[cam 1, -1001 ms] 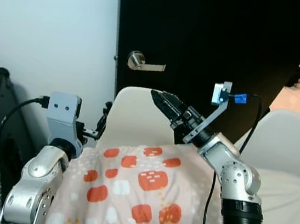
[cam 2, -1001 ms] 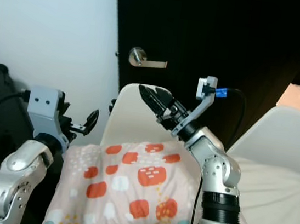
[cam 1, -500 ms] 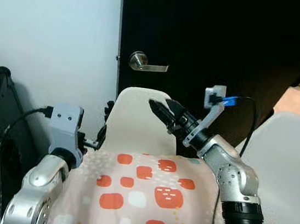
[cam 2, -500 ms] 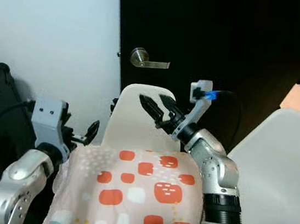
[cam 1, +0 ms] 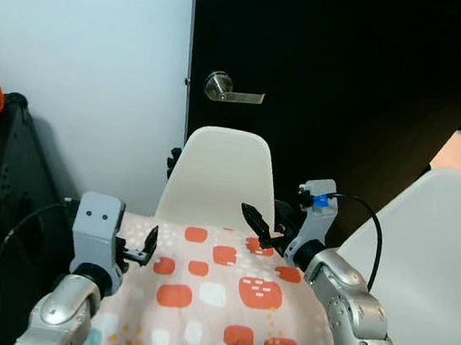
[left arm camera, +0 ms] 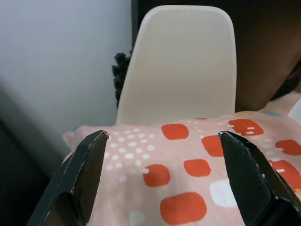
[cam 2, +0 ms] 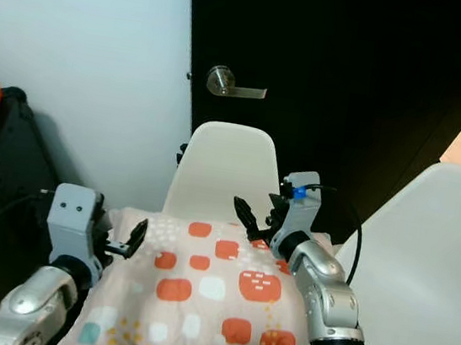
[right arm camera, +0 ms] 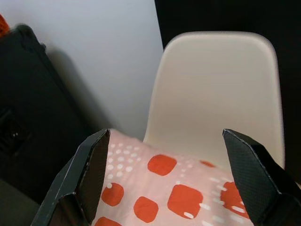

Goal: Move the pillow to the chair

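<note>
A patterned pillow point(cam 2: 198, 292) lies before a cream chair point(cam 2: 224, 172), between the spread fingers of the left gripper point(left arm camera: 171, 176) and right gripper point(right arm camera: 181, 176). A dark door point(cam 1: 352, 86) stands beyond.

Black door point(cam 1: 352, 86) with silver lever handle point(cam 1: 224, 89).

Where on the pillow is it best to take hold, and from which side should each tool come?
Probably its two short side edges: the pillow is wide, soft and lies flat, so the left tool comes from its left edge and the right tool from its right, squeezing inward.
</note>
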You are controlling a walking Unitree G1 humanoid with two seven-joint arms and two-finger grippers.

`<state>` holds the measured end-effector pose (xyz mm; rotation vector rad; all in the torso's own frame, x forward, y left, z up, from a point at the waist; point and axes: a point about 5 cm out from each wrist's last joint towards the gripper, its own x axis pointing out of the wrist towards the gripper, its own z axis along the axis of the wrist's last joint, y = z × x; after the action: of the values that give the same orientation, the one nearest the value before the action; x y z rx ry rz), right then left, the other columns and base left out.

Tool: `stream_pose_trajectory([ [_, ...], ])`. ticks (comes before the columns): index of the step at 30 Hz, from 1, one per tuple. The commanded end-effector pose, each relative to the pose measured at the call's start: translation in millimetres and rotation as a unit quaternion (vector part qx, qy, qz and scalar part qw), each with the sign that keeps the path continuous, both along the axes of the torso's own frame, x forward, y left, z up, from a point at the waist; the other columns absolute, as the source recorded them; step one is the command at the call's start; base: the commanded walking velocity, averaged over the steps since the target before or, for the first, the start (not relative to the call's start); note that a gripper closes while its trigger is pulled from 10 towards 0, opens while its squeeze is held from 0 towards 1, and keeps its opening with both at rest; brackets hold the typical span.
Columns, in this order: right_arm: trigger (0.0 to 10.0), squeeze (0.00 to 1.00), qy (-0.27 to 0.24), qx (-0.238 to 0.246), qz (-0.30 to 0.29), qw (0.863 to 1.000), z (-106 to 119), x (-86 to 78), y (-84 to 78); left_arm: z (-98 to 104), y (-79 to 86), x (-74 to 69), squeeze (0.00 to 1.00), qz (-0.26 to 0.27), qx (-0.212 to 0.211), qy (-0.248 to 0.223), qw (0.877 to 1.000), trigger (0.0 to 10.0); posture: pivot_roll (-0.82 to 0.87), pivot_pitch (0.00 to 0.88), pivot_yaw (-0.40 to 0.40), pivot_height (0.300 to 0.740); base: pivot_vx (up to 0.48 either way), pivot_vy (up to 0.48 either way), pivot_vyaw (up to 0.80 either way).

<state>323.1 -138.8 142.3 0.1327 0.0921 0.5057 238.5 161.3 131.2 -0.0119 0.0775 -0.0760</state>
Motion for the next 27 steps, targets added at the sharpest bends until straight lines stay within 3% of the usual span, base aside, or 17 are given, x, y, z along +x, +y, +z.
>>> stream_pose_trajectory([
  [1, 10.0, 0.0, -0.002, -0.009, -0.005, 1.0, -3.1, 0.3, -2.6, -0.8, -0.3, 0.5, 0.0, -0.001, 0.001, -0.001, 1.0, 10.0, 0.09, 0.0, -0.039, 0.74, -0.356, 0.0, -0.76],
  [27, 10.0, 0.0, -0.003, -0.034, -0.006, 0.999, -8.8, -2.7, 0.7, -5.8, -1.8, 0.3, 0.0, -0.011, -0.006, 0.0, 1.0, 10.0, 0.09, 0.0, -0.031, 0.74, -0.353, 0.0, -0.77],
])
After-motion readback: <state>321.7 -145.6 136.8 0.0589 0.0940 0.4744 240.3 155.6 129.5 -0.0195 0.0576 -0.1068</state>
